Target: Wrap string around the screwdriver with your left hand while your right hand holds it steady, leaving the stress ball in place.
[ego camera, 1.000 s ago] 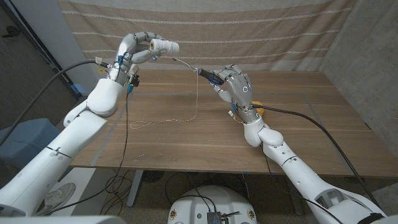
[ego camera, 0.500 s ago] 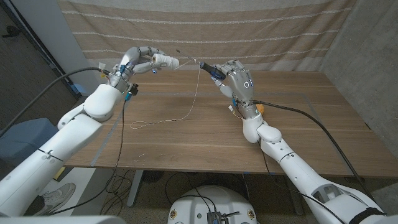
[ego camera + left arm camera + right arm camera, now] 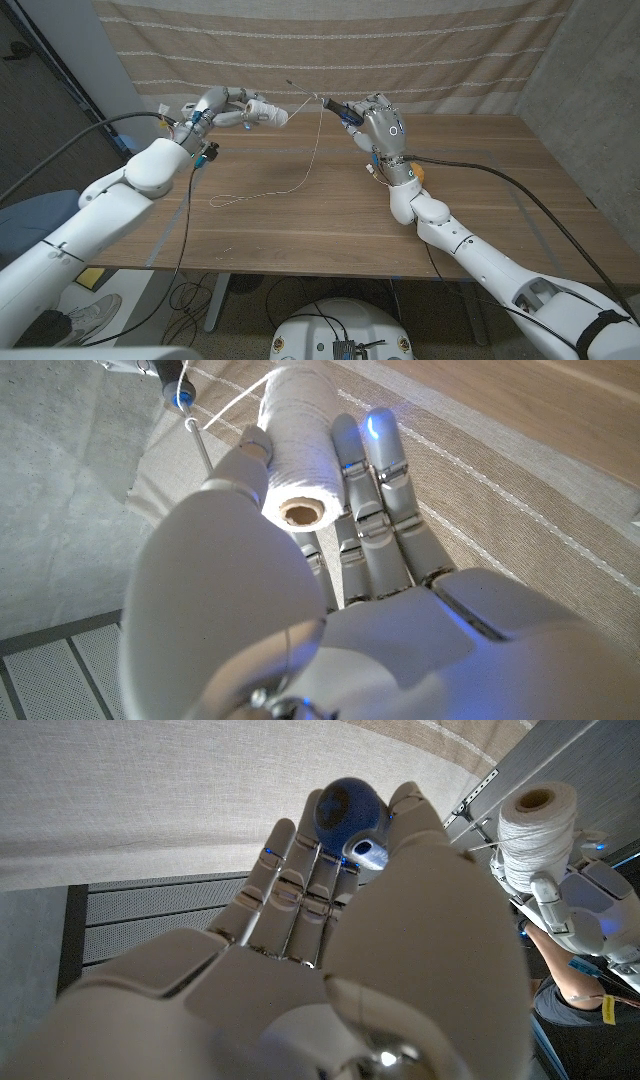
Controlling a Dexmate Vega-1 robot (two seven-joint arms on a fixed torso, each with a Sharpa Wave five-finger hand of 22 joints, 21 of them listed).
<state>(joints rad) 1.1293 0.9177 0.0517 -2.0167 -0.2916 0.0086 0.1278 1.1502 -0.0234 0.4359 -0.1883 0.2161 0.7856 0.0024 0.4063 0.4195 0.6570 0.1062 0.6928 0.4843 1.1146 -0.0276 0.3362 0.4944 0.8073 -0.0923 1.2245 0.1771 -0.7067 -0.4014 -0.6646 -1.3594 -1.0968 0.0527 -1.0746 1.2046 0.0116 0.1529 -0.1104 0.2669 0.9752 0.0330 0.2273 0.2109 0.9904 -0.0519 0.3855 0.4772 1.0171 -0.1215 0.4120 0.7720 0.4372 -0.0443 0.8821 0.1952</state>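
My right hand (image 3: pixel 382 127) is raised over the far middle of the table and grips the screwdriver (image 3: pixel 340 110) by its blue handle (image 3: pixel 345 808), shaft pointing toward my left hand. That left hand (image 3: pixel 222 106) holds a spool of white string (image 3: pixel 266 113) in the air, close to the shaft tip. From the shaft the string (image 3: pixel 316 150) hangs down and ends in a loose loop on the table (image 3: pixel 300 235). In the left wrist view the spool (image 3: pixel 298 450) lies against my fingers, and a strand runs to the thin shaft (image 3: pixel 201 448). An orange-yellow stress ball (image 3: pixel 419 175) peeks out behind my right forearm.
A striped cloth backdrop (image 3: pixel 420 50) hangs behind the table's far edge. A black cable (image 3: pixel 510 205) trails from my right wrist across the table's right side. Another cable (image 3: pixel 190 220) hangs from my left wrist over the left edge.
My left hand has carried the spool to the right and lower, below the screwdriver tip. My right hand has moved the screwdriver slightly away.
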